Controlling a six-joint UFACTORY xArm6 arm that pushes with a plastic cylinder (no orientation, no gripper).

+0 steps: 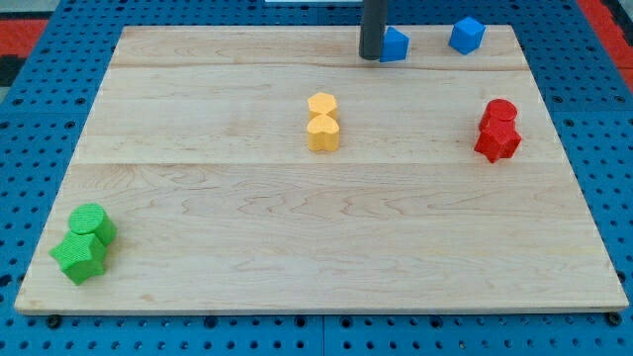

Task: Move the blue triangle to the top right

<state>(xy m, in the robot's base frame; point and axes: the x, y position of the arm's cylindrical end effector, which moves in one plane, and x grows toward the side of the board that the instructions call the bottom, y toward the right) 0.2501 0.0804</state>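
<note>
Pushing job, not a grasp: no jaws on this rig, just a rod, so nothing to report as wide, narrow or holding.

My tip (371,56) sits at the view's top edge of the wooden board (297,247), touching or just beside the blue triangle (396,44), on its 9 o'clock side. The rod partly covers the block, so its exact shape is hard to confirm; going by the task sentence for which blue one it is.

The other blue block (467,35), chunkier and looking cube-like, lies at 3 o'clock from the triangle, near the top right corner already. Two yellow blocks (322,122) stacked close mid-board, two red blocks (497,130) at the view's right, two green blocks (84,242) at bottom left. All well clear of the push line.

Handling, my read: small rigid block, light, probably plastic or painted wood, slides easily on smooth wood. Not fragile. Risk is rotation: a triangle's slanted faces will shed the tip sideways if contact is off-centre.

Contact point: middle of the face at 9 o'clock, push toward 3 o'clock. Current tip position looks about right for that.

Watch-outs: the other blue block is in the path, so it may get shoved along or jam the triangle. Board edge at 12 o'clock is near; keep the push parallel to it.
</note>
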